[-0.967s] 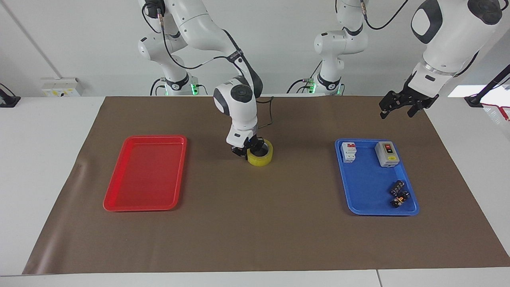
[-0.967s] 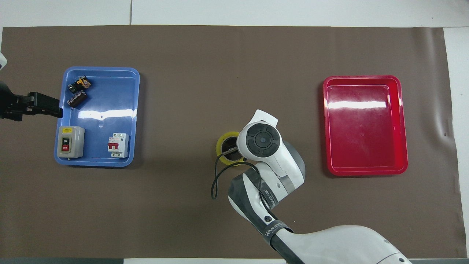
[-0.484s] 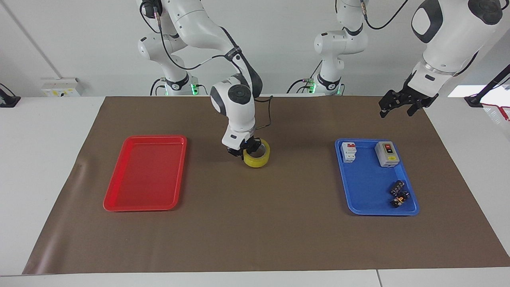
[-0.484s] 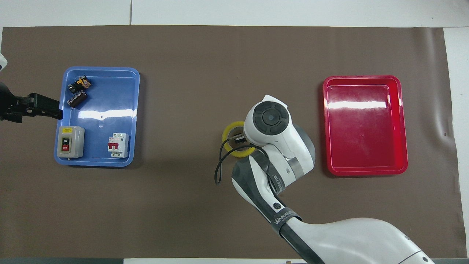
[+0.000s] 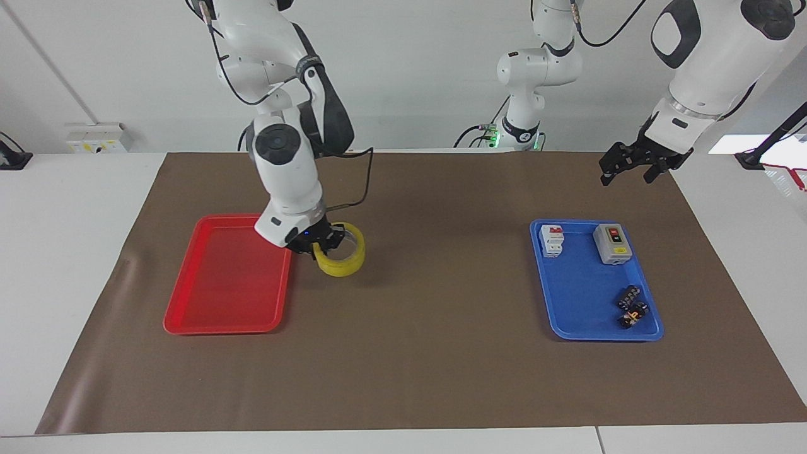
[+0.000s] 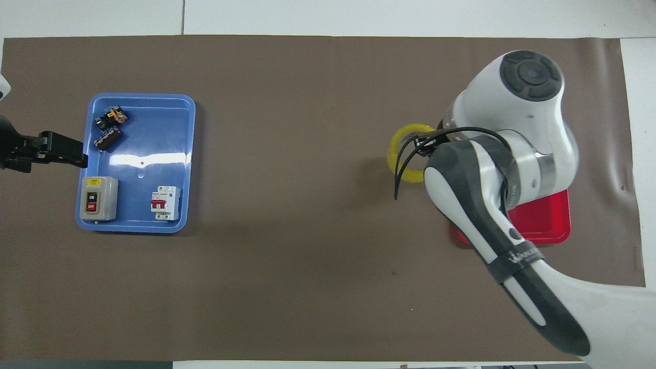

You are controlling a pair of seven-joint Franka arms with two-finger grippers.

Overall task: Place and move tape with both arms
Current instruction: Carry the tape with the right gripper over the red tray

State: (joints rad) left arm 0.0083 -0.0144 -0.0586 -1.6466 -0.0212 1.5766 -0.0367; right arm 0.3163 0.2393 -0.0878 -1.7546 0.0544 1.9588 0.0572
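The right gripper [image 5: 321, 243] is clamped on the rim of the tape [image 5: 341, 258], a yellow ring-shaped roll. The roll is carried tilted, lifted off the brown mat [image 5: 416, 372], over the mat just beside the edge of the red tray [image 5: 217, 315] that faces the table centre. In the overhead view the right arm covers most of the red tray [image 6: 551, 225]; the tape [image 6: 405, 169] shows at the tray's inner side, with a black cable [image 6: 402, 164] looping across it.

The left gripper [image 5: 630, 167] waits in the air with its fingers spread apart and nothing between them, over the mat at the left arm's end of the table, by the middle of the blue tray's outer side.

The blue tray holds a grey switch box [image 5: 612, 243] and a white circuit breaker [image 5: 551, 240] at its end nearer the robots, and two small dark parts [image 5: 632, 306] at its farther end.
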